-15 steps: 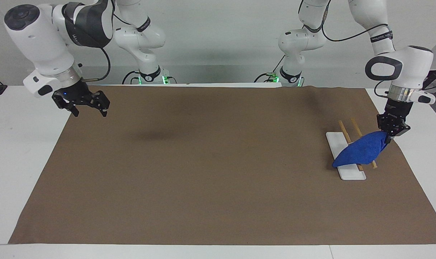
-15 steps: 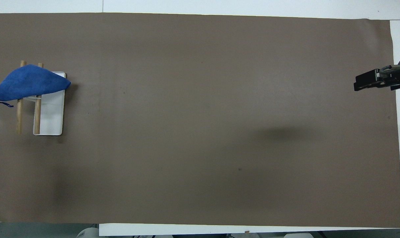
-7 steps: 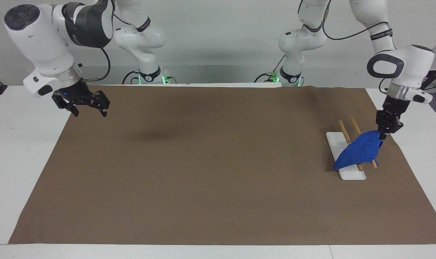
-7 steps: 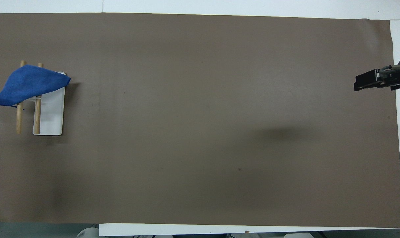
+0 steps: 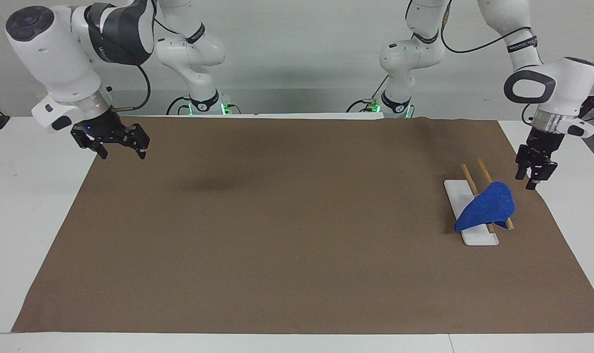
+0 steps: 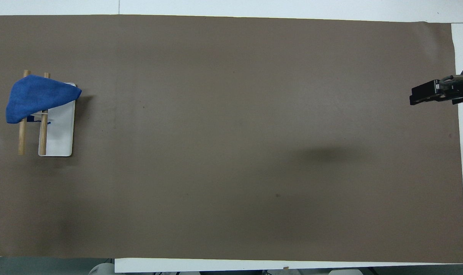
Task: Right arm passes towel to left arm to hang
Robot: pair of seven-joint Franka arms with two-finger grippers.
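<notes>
— Towel (image 5: 487, 212), where is it?
— Bright blue, draped over the two wooden rails (image 5: 473, 187) of a rack with a white base (image 5: 457, 196), at the left arm's end of the brown mat (image 5: 297, 225) on the counter (image 5: 27, 196). One corner hangs down onto the base.
— Is anything holding it?
— No. The left gripper (image 5: 533, 177) hangs in the air just beside the rack, jaws released and clear of the cloth.
— And the right gripper (image 5: 121, 149)?
— It waits over the mat's edge at the right arm's end, jaws spread and empty.
</notes>
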